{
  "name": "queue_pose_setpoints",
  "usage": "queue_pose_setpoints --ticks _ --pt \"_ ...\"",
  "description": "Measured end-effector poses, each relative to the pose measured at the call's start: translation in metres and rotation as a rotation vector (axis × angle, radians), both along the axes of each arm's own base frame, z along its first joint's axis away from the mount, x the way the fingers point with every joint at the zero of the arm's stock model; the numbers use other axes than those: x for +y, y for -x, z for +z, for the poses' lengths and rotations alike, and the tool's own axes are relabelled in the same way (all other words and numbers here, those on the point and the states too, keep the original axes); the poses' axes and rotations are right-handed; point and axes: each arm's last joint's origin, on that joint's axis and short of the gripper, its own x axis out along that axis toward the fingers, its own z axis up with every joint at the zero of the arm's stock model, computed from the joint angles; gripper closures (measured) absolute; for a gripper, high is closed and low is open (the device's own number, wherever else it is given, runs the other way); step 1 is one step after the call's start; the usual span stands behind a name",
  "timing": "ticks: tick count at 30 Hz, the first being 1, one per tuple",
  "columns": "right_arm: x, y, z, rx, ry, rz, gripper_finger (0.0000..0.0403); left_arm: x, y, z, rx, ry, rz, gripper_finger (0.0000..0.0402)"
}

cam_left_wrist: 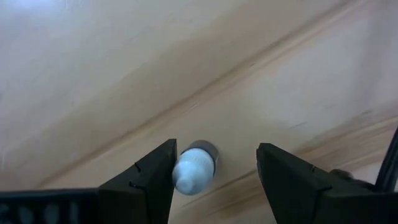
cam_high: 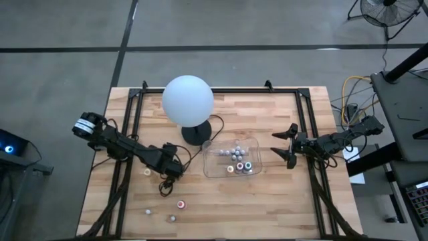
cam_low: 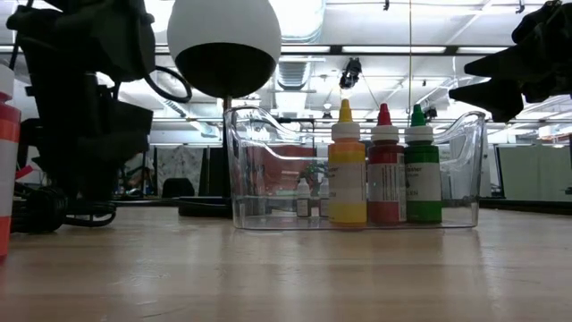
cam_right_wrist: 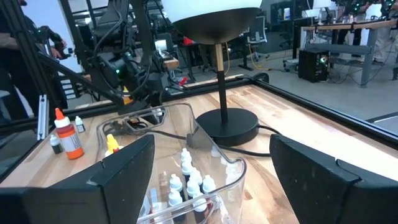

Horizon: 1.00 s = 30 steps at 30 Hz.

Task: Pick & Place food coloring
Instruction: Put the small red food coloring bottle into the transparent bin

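A tiny food coloring bottle with a pale cap [cam_left_wrist: 195, 168] stands upright on the wooden table, between the open fingers of my left gripper [cam_left_wrist: 214, 177]. That gripper [cam_high: 175, 171] points steeply down left of the tray and hides the bottle in the high view. More bottles stand loose on the table [cam_high: 147, 172] [cam_high: 180, 203] [cam_high: 148, 211]. Several stand in the clear tray [cam_high: 232, 159], among them a yellow [cam_low: 348, 174], a red [cam_low: 385, 174] and a green one [cam_low: 422, 174]. My right gripper [cam_high: 289, 145] waits open, held level, right of the tray. My left gripper has the bottle between its open fingers, which come from above. The bottle's cap stands right beside one finger [cam_left_wrist: 157, 177], and I cannot tell whether they touch. The other finger [cam_left_wrist: 280, 177] is well clear of it.
A white globe lamp [cam_high: 188, 99] rises from a dark round base [cam_high: 196, 133] just behind the tray, its cord trailing toward my left arm. A black frame rail [cam_high: 221, 89] runs along the table's far edge. An orange bottle [cam_right_wrist: 67, 135] stands toward the table's near edge.
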Motion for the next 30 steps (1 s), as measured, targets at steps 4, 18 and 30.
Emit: queue_pose_setpoints --ticks 4,18,30 --pt "0.0 0.0 0.0 0.0 0.0 0.0 0.0098 0.0005 0.0018 0.0001 0.019 -0.002 0.004 0.0209" --pt "0.0 0.0 0.0 0.0 0.0 0.0 0.0092 0.0015 0.0046 0.0006 0.048 -0.011 -0.004 0.0233" --pt "-0.0001 0.0001 0.0001 -0.001 -0.001 0.0 0.0106 0.0014 0.0046 0.0009 0.057 -0.009 -0.036 0.035"
